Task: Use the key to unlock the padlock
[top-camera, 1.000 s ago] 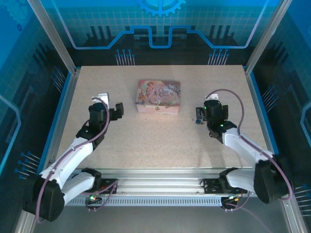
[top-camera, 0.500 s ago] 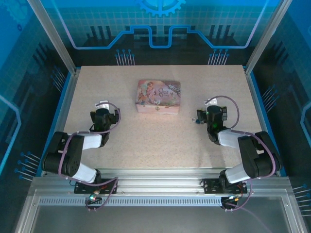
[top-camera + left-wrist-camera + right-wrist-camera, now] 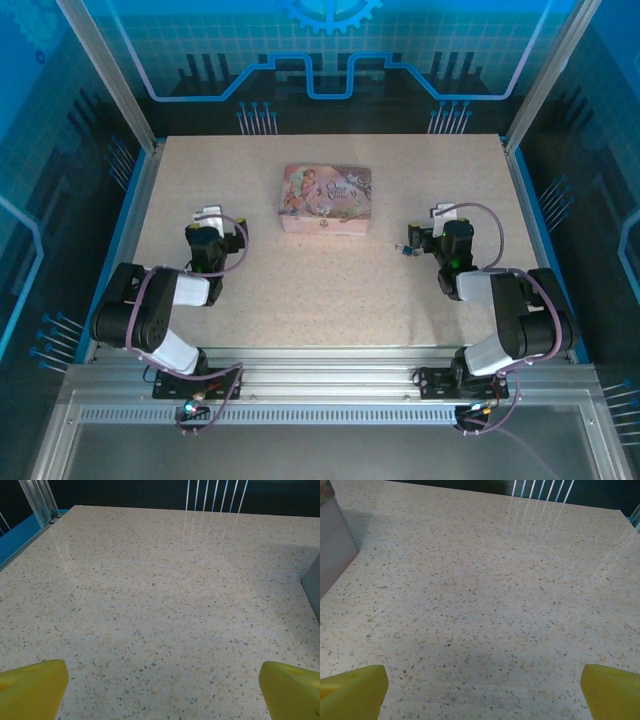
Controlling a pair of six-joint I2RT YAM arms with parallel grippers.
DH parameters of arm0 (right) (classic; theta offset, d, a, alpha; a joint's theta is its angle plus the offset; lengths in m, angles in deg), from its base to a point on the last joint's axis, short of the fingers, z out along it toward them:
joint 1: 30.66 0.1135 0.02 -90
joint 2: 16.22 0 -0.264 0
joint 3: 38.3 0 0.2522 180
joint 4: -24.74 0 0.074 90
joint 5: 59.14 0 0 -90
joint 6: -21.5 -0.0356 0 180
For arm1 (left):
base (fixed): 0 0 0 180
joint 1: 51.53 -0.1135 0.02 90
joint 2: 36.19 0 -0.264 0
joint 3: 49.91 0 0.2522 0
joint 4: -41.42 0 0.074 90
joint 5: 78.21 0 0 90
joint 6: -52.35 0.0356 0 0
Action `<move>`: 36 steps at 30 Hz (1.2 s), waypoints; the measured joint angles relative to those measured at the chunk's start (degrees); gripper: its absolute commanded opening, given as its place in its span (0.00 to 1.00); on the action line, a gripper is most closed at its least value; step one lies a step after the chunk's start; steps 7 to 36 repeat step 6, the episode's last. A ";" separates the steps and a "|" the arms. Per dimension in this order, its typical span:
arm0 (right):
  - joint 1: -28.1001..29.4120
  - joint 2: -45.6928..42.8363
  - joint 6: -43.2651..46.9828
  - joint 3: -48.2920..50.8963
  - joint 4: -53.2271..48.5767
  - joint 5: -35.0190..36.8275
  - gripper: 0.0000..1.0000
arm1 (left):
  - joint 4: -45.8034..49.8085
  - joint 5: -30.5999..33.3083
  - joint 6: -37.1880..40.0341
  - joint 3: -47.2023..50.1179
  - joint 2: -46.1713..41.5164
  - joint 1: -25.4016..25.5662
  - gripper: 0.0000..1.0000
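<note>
The padlock (image 3: 406, 248) is a tiny dark piece with a bluish glint lying on the speckled table, just left of my right gripper (image 3: 441, 226). That gripper is open; in the right wrist view (image 3: 482, 692) its yellow fingertips (image 3: 352, 690) stand wide apart over bare table. My left gripper (image 3: 212, 226) sits low at the left of the table, also open (image 3: 162, 695) with nothing between its yellow fingertips (image 3: 32, 687). I cannot make out a key.
A pink picture tin (image 3: 327, 198) stands at the table's middle back; its side wall edges into the left wrist view (image 3: 312, 587) and the right wrist view (image 3: 332, 545). Blue frame rails (image 3: 130, 215) border the table. Both arms are folded low near their bases.
Both arms have folded down and back toward their bases. The right gripper has come down lower, still just right of the padlock, which has stayed put.
</note>
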 measured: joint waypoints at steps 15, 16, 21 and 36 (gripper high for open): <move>-0.15 0.00 -0.17 0.00 0.09 -1.20 1.00 | -0.07 0.00 0.00 0.00 0.00 0.00 0.99; -0.15 0.00 -0.17 0.00 0.09 -1.20 1.00 | -0.07 0.00 0.00 0.00 0.00 0.00 0.99; -0.15 0.00 -0.17 0.00 0.09 -1.20 1.00 | -0.07 0.00 0.00 0.00 0.00 0.00 0.99; -0.15 0.00 -0.17 0.00 0.09 -1.20 1.00 | -0.07 0.00 0.00 0.00 0.00 0.00 0.99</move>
